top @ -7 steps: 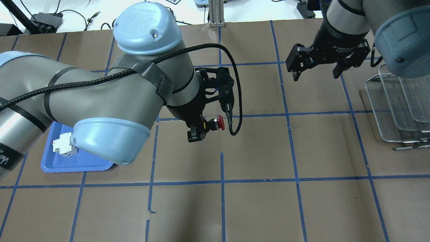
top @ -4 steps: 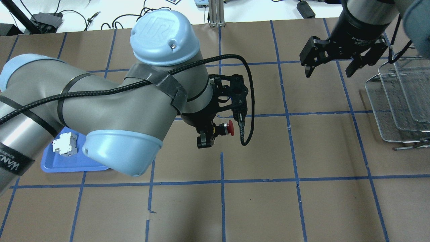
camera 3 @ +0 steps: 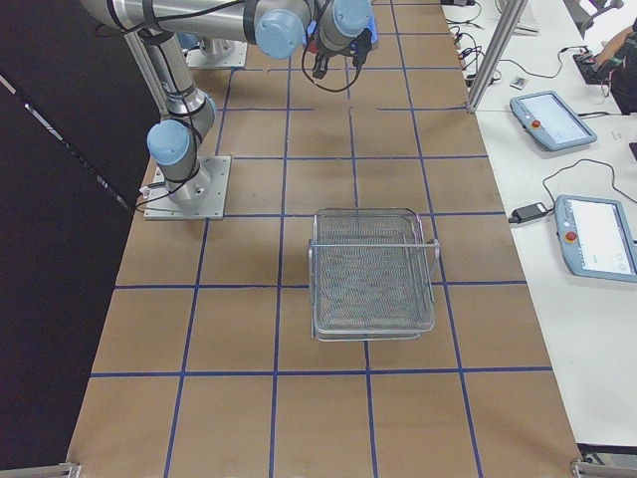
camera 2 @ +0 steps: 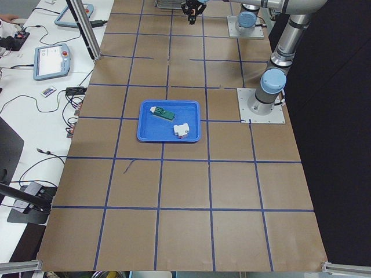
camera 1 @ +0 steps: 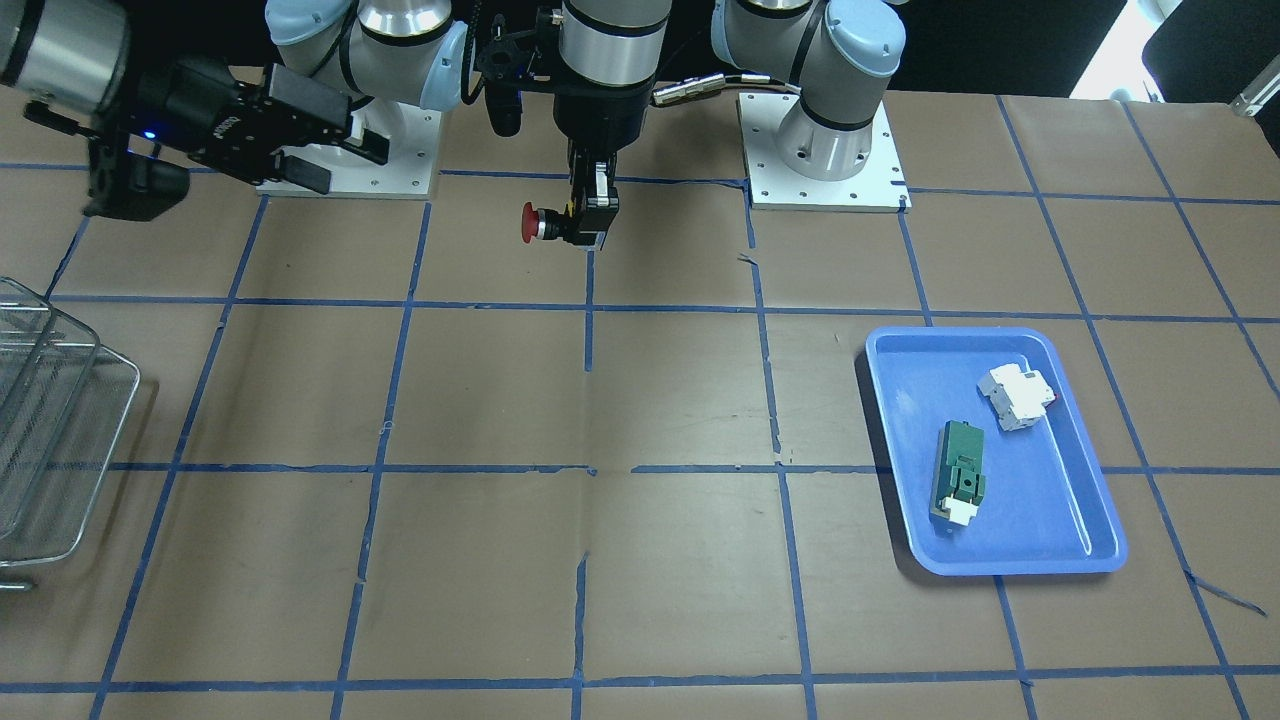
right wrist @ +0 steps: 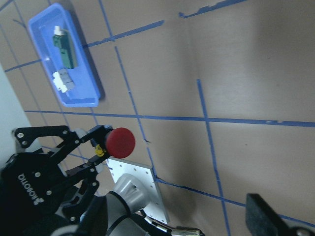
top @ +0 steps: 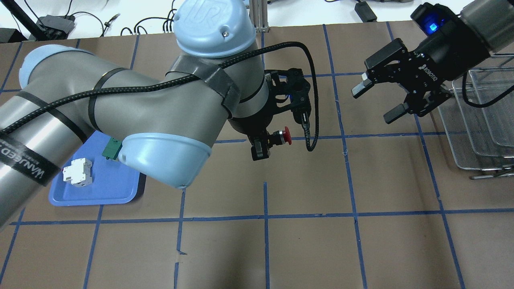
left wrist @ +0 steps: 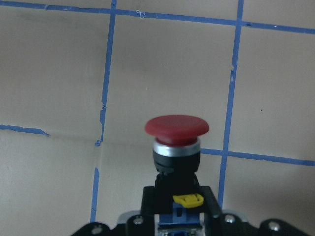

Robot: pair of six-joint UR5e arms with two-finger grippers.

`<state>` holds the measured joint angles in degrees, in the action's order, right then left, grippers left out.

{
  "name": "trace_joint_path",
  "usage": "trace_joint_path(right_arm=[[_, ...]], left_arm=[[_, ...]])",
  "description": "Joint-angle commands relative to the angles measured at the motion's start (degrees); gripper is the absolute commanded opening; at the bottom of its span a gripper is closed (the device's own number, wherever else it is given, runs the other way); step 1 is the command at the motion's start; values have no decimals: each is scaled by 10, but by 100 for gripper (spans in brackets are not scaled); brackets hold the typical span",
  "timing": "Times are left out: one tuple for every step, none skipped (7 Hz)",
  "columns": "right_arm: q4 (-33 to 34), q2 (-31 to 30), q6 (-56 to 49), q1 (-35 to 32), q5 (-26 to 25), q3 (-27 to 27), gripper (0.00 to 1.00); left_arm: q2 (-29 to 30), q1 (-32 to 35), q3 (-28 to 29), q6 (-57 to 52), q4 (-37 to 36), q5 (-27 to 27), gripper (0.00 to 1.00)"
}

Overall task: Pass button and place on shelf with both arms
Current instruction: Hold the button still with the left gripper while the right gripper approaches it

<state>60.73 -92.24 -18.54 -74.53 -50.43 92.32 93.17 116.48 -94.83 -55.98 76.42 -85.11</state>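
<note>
Handover step. My left gripper (top: pixel 263 143) is clamped on the black body of the push-button (top: pixel 282 136) and holds it clear of the table (top: pixel 305 249) around mid-span, with the cap pointing sideways toward my right gripper (top: pixel 378 100). The right one's jaws are spread wide with nothing in them. It sits well apart from the push-button, over on the wire shelf (top: pixel 474 132) side. To do this well, I'd bring the right in along the cap's axis, then square its fingers across the silver collar and the black ring under it, not the dome. The dome is rounded and would likely squirt out of a pinch. Exposed length ahead of my left fingers is short, so the right needs to land close without clipping them. I'd close the right fully before the left lets go. The part itself has a matte red mushroom cap wider than its neck, a thin silver collar and a black barrel. The left wrist view shows a yellow tab on the barrel and a bit of blue down between my fingers. Nothing is on the shelf side yet.
</note>
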Motion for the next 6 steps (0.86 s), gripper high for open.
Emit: trace_joint_path(right_arm=[[-9,2,-155,1,107,82,100],[-8,0,-182,0,144,110,100],[-1,-2,-215,-3,190,139,100],[1,-1,-241,-4,210,167,100],[1,-2,-241,-4,207,182,100],[2,4,-237,-5,207,186,100]], left_arm=[[1,1,-3,3,0,1,0],[1,2,-4,3,0,-1,0],[1,2,-4,3,0,-1,0],[1,2,-4,3,0,-1,0],[1,2,-3,3,0,-1,0],[1,2,-3,3,0,-1,0]])
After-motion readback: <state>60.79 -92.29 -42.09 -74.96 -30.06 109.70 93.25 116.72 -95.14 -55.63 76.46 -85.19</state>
